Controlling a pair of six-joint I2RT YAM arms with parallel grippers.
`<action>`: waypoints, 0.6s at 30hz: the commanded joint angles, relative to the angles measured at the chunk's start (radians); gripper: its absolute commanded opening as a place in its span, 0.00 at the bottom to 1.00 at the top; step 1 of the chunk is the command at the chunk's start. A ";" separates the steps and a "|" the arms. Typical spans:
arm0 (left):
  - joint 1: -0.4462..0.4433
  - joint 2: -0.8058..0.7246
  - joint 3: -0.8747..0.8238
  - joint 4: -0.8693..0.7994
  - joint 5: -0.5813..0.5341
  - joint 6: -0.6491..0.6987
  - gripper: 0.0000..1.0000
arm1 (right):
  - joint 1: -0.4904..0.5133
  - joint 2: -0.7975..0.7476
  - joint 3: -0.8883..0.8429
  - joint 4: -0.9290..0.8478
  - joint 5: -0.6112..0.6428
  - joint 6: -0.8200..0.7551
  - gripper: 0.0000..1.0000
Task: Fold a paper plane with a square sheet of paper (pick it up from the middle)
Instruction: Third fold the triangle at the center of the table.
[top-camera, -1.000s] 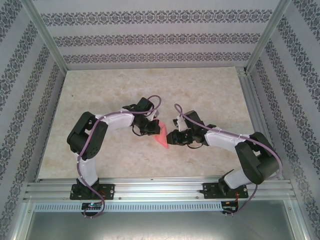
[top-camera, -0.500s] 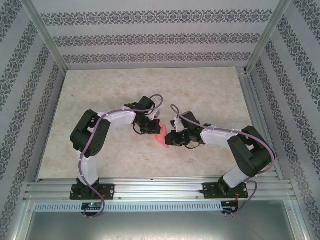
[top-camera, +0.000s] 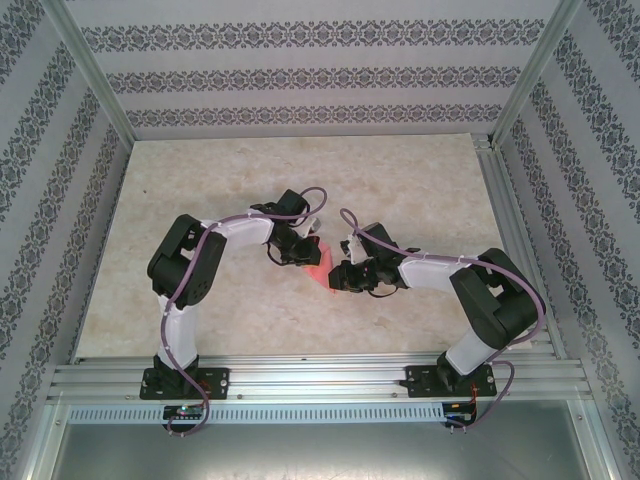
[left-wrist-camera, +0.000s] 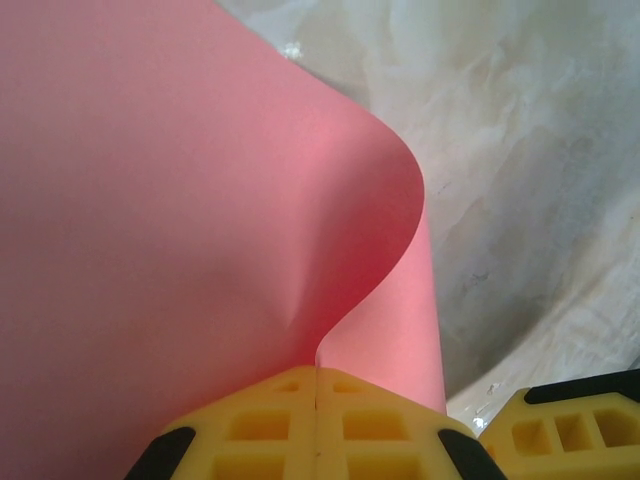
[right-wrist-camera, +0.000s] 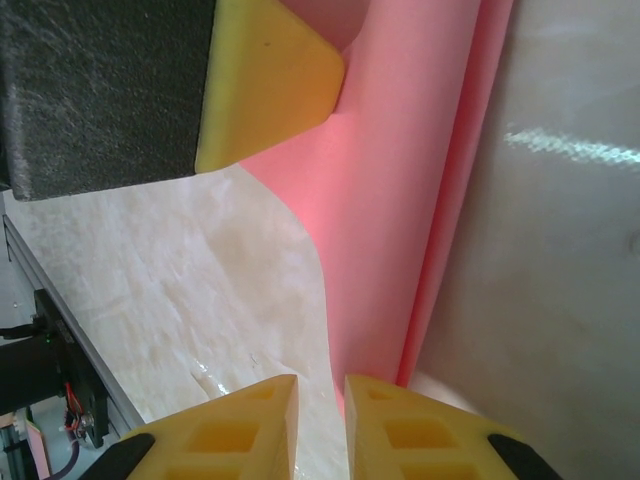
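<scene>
At mid-table (top-camera: 200, 180), between 2 arms: pink paper (top-camera: 319, 266), seen from above as a narrow wedge. Long axis running from the far side toward the near edge, slanting slightly right, pointed end nearest the arm bases. Curled rather than flat in the left wrist view, bulging up and over to the right in 1 smooth bend, with a small dent just above the grip. In the right wrist view, folded lengthwise into a long strip with a darker second layer along its right edge, tapering toward the bottom of the frame.

Left gripper (left-wrist-camera: 317, 425) clamped tight on the paper's lower edge, 2 yellow fingers pressed together with only a hairline seam between them and the paper rising straight out of that seam. From above, the same grip at the wedge's far-left side.

Right gripper (right-wrist-camera: 320, 425) just beside the paper's near tip, yellow fingers parted by a narrow slot, pale table surface visible through it. Tapered end of the paper reaching down to the mouth of that slot; contact with either finger impossible to tell. From above, close against the wedge's right side.
</scene>
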 joint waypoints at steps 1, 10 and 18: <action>0.013 0.022 0.027 -0.021 0.027 0.036 0.07 | 0.009 0.002 0.011 -0.001 0.021 -0.005 0.20; 0.014 0.041 0.022 0.011 0.075 0.038 0.08 | 0.013 -0.054 0.046 -0.050 0.000 -0.019 0.21; 0.015 0.053 0.051 -0.023 0.060 0.082 0.09 | 0.016 -0.001 0.041 -0.030 0.005 -0.011 0.20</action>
